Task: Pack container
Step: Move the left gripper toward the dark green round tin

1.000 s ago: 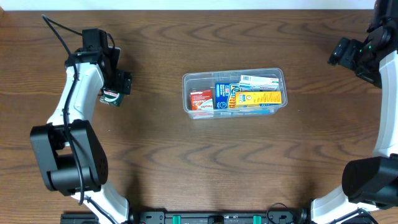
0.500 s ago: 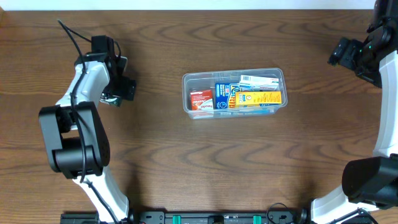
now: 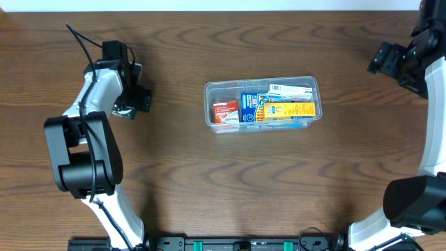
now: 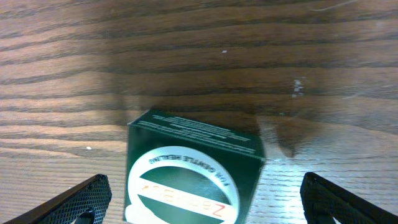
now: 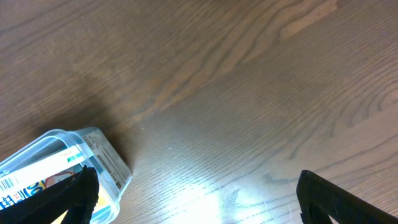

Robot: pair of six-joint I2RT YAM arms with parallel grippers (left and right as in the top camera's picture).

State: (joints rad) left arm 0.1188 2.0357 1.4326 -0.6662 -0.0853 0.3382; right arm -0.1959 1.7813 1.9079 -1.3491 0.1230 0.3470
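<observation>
The clear plastic container (image 3: 261, 104) stands mid-table and holds several colourful boxes: a red one (image 3: 224, 111), a blue one (image 3: 249, 106) and a yellow one (image 3: 290, 109). Its corner also shows in the right wrist view (image 5: 93, 155). A dark green box with a white ring on its face (image 4: 189, 174) lies on the wood at the left, partly under the left arm in the overhead view (image 3: 124, 109). My left gripper (image 4: 199, 205) is open, with its fingers on either side of the green box and apart from it. My right gripper (image 5: 196, 205) is open and empty, high at the far right.
The wooden table (image 3: 230, 188) spreads around the container. The left arm (image 3: 97, 84) reaches up the left side. The right arm (image 3: 411, 63) stands at the far right edge.
The left arm swung its base joints and shifted slightly right between the first two frames, and has been lowering its gripper toward the table since. The right arm and container have not moved.
</observation>
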